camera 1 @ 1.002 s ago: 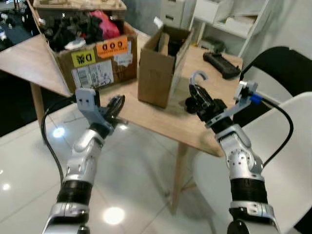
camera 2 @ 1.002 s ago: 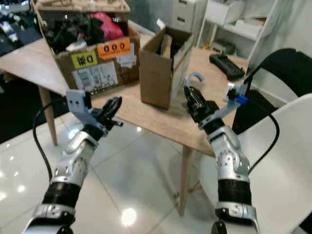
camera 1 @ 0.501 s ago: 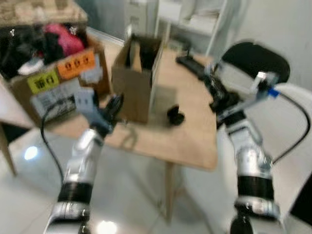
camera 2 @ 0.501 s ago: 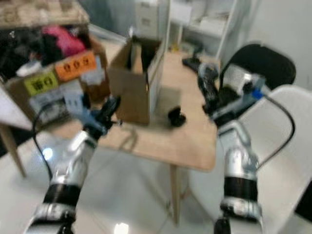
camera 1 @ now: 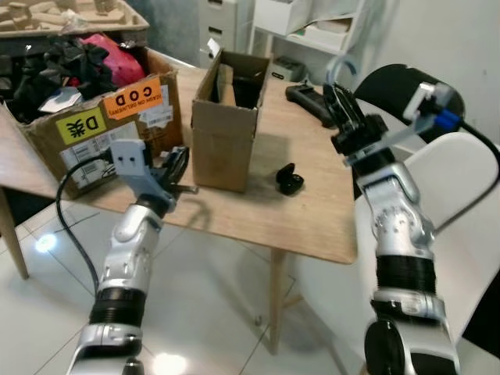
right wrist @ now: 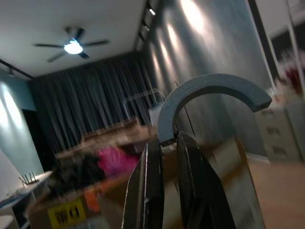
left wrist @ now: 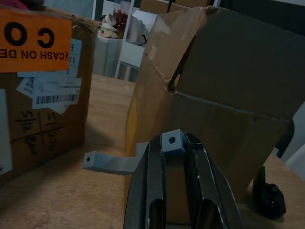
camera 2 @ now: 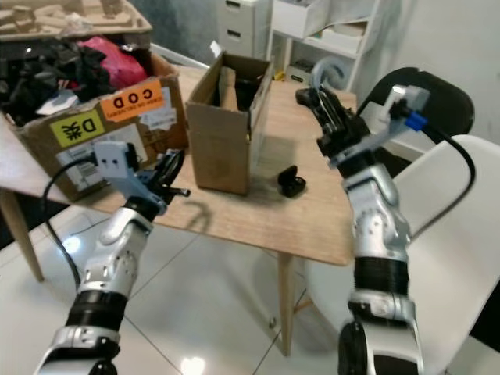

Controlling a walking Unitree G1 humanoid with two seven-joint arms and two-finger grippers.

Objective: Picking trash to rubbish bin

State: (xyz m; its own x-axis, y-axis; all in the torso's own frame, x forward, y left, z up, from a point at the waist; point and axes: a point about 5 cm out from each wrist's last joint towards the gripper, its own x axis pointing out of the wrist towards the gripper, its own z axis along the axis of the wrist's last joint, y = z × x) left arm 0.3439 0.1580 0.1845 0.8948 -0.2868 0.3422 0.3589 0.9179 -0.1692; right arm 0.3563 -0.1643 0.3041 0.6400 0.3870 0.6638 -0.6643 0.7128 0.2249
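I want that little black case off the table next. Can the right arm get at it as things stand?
Probably not yet. The small black case lies in the open on the table, nothing over it, but the right tool is raised above the table and shut on a grey hook-shaped piece, so it has no free grip.

Matt wooden table, glossy floor tiles

Wooden table with cardboard boxes
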